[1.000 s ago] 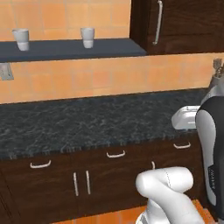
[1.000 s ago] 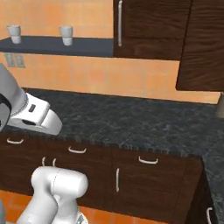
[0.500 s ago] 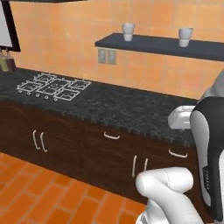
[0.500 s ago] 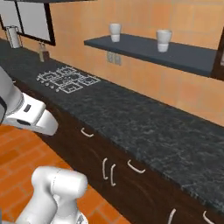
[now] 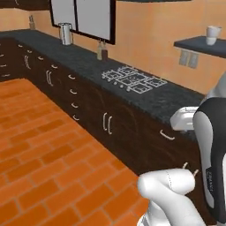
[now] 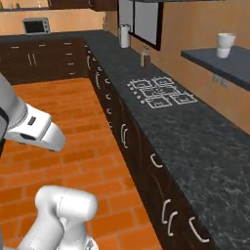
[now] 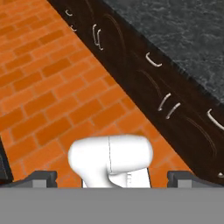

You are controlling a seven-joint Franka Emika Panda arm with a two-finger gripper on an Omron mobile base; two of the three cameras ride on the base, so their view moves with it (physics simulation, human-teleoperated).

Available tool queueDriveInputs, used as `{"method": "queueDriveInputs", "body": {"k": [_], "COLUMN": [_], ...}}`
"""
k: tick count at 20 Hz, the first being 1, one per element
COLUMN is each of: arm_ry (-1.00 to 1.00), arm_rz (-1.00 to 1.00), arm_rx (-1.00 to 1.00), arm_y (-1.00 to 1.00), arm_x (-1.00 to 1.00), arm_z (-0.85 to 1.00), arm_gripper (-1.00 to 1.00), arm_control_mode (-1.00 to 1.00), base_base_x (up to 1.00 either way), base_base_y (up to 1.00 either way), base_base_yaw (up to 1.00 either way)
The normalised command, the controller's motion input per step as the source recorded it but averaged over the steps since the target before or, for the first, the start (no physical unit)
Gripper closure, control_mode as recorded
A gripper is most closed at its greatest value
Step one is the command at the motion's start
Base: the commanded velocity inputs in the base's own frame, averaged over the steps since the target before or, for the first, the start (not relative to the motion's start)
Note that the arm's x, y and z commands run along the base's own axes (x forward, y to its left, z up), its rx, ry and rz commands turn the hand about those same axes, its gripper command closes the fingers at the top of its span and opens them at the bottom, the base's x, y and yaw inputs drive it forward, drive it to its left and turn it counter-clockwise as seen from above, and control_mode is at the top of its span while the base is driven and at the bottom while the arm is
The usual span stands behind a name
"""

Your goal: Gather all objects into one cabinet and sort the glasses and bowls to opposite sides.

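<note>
View swung left, tumbler (image 6: 225,45) upright on shelf (image 6: 219,66)

Both base views look forward and down from behind the arm, left and right, sharing the stovetop (image 5: 132,79) on the long dark surface (image 6: 195,132), with a tumbler (image 6: 225,45) on the grey shelf (image 5: 203,45) beyond it. The hand view looks steeply down at the brick floor (image 7: 48,87) beside the drawer fronts.

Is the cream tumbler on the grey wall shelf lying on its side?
No, the cream tumbler stands upright on the grey wall shelf in the right base view.
</note>
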Motion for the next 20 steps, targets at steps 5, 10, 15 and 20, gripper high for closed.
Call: {"method": "queueDriveInputs", "body": {"k": [5,10,15,20], "arm_ry": [0.00,0.00,0.00,0.00], "arm_rz": [0.00,0.00,0.00,0.00], "arm_rx": [0.00,0.00,0.00,0.00], "arm_y": [0.00,0.00,0.00,0.00], "arm_x": [0.00,0.00,0.00,0.00], "arm_z": [0.00,0.00,0.00,0.00], "arm_gripper": [-1.00,-1.00,-1.00,-1.00], "arm_control_mode": [1.00,1.00,1.00,1.00], "base_base_x": [0.15,0.26,0.23,0.40], "base_base_y": [0.01,0.00,0.00,-0.02], "base_base_yaw": [0.73,0.52,0.32,0.23]}}
